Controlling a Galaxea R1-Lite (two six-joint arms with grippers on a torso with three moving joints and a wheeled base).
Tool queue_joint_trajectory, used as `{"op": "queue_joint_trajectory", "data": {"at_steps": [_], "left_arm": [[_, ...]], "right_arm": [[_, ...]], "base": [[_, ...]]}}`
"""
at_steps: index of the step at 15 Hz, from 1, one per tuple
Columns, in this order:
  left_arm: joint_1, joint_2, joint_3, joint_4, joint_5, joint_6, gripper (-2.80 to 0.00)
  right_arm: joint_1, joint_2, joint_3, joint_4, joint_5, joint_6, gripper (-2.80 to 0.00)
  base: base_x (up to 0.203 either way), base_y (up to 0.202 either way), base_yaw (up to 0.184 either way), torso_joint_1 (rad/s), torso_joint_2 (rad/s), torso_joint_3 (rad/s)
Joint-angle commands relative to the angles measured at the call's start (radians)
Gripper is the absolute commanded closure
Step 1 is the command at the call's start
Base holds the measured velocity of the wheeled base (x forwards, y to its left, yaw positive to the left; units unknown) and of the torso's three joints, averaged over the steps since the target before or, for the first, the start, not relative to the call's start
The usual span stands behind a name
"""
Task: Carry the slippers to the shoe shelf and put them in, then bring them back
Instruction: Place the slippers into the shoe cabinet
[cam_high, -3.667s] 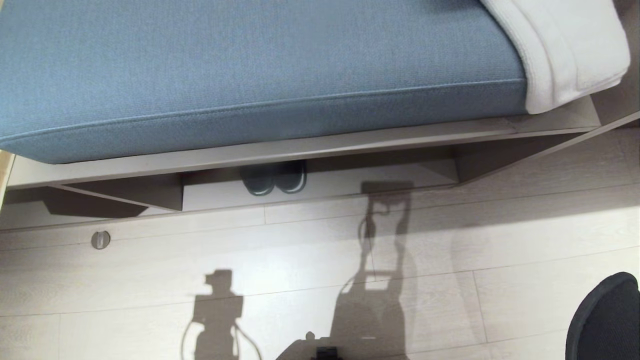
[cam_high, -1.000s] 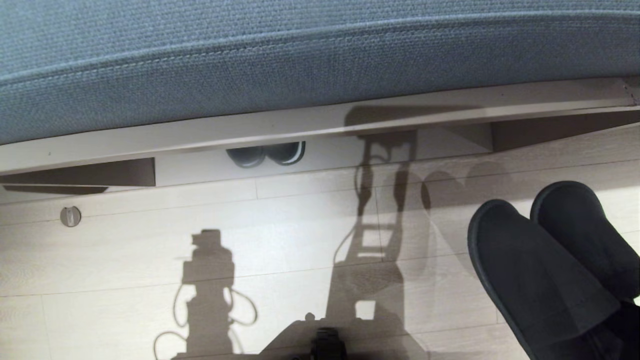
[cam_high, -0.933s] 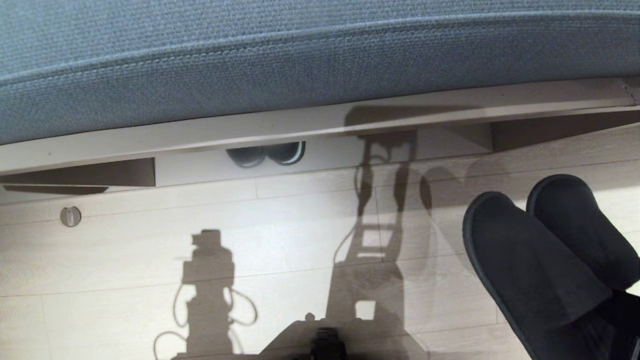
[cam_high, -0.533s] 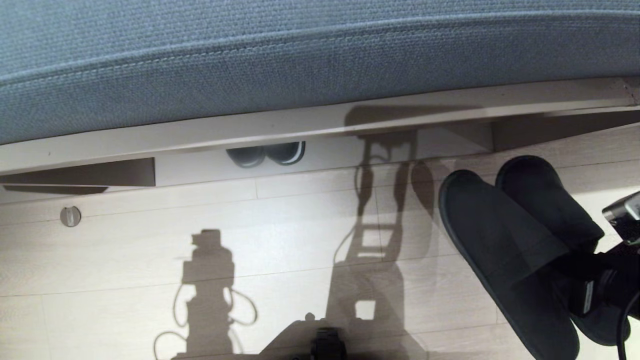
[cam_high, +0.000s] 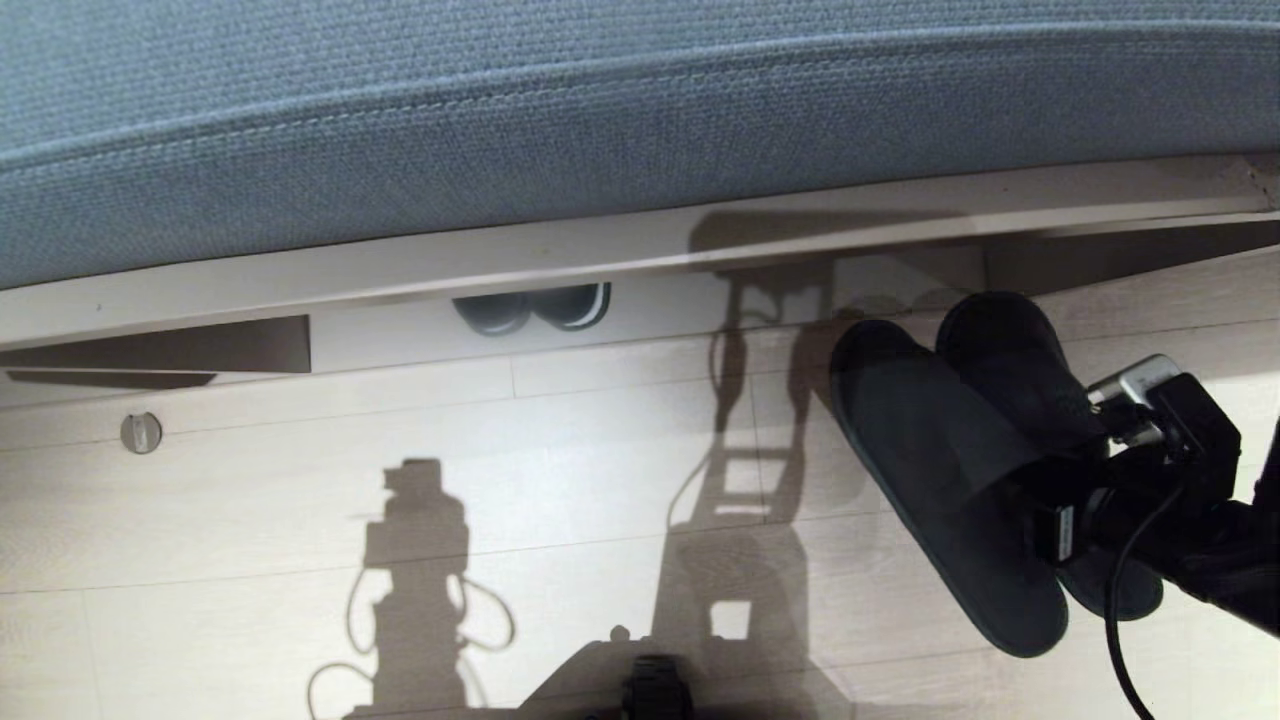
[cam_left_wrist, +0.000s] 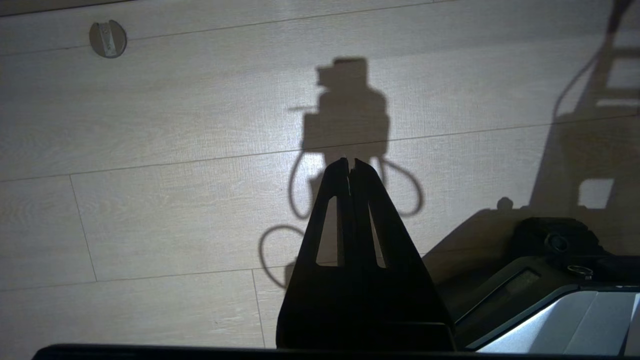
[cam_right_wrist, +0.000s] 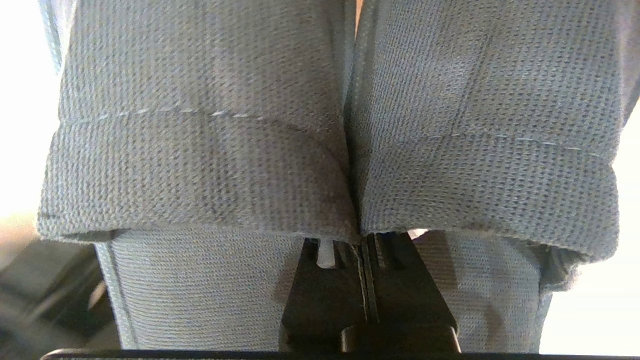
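The right gripper (cam_high: 1050, 500) is pinching both slippers (cam_high: 940, 450) together, its jaws squeezed fully closed on the inner edges of the two straps where they meet (the right wrist view shows the grey woven straps bunching against the black fingers (cam_right_wrist: 345, 280)). The pair is hanging in the air above the pale floor (cam_high: 250, 520), toes pointing toward the shoe shelf (cam_high: 700, 300), which is opening low beneath the blue cushion (cam_high: 500, 130).

The main risk, as I judge it, is that the grip is catching only a thin fold of fabric from each strap, so one slipper could be slipping free while the arm is reaching forward. The long soles are drooping below the gripper, and their toes could be catching on the raised bottom board or the upper edge of the shelf, twisting the pair out of the jaws.

Another dark pair with pale-lined soles (cam_high: 535, 305) is sitting inside the shelf to the left, well apart, so crowding looks unlikely.

The left gripper (cam_left_wrist: 351, 167) is hanging idle over the floor, jaws pressed together and holding nothing.
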Motion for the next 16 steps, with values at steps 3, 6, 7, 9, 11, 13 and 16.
{"op": "queue_joint_trajectory", "data": {"at_steps": [3, 6, 7, 9, 11, 13, 16], "left_arm": [[0.000, 0.000, 0.000, 0.000, 0.000, 0.000, 0.00], [0.000, 0.000, 0.000, 0.000, 0.000, 0.000, 0.00], [0.000, 0.000, 0.000, 0.000, 0.000, 0.000, 0.00], [0.000, 0.000, 0.000, 0.000, 0.000, 0.000, 0.00], [0.001, 0.000, 0.000, 0.000, 0.000, 0.000, 0.00], [0.001, 0.000, 0.000, 0.000, 0.000, 0.000, 0.00], [0.000, 0.000, 0.000, 0.000, 0.000, 0.000, 0.00]], "right_arm": [[0.007, 0.198, 0.006, -0.297, -0.028, -0.001, 0.00], [0.012, 0.295, -0.005, -0.467, -0.073, 0.018, 0.00], [0.012, 0.314, -0.019, -0.498, -0.074, 0.033, 0.00], [0.013, 0.356, -0.053, -0.543, -0.072, 0.054, 0.00], [0.013, 0.405, -0.093, -0.600, -0.071, 0.069, 0.00], [0.013, 0.440, -0.159, -0.631, -0.070, 0.075, 0.00], [0.012, 0.489, -0.267, -0.633, -0.070, 0.079, 0.00]], "base": [[0.000, 0.000, 0.000, 0.000, 0.00, 0.000], [0.000, 0.000, 0.000, 0.000, 0.00, 0.000], [0.000, 0.000, 0.000, 0.000, 0.00, 0.000], [0.000, 0.000, 0.000, 0.000, 0.00, 0.000], [0.000, 0.000, 0.000, 0.000, 0.00, 0.000], [0.000, 0.000, 0.000, 0.000, 0.00, 0.000], [0.000, 0.000, 0.000, 0.000, 0.00, 0.000]]}}
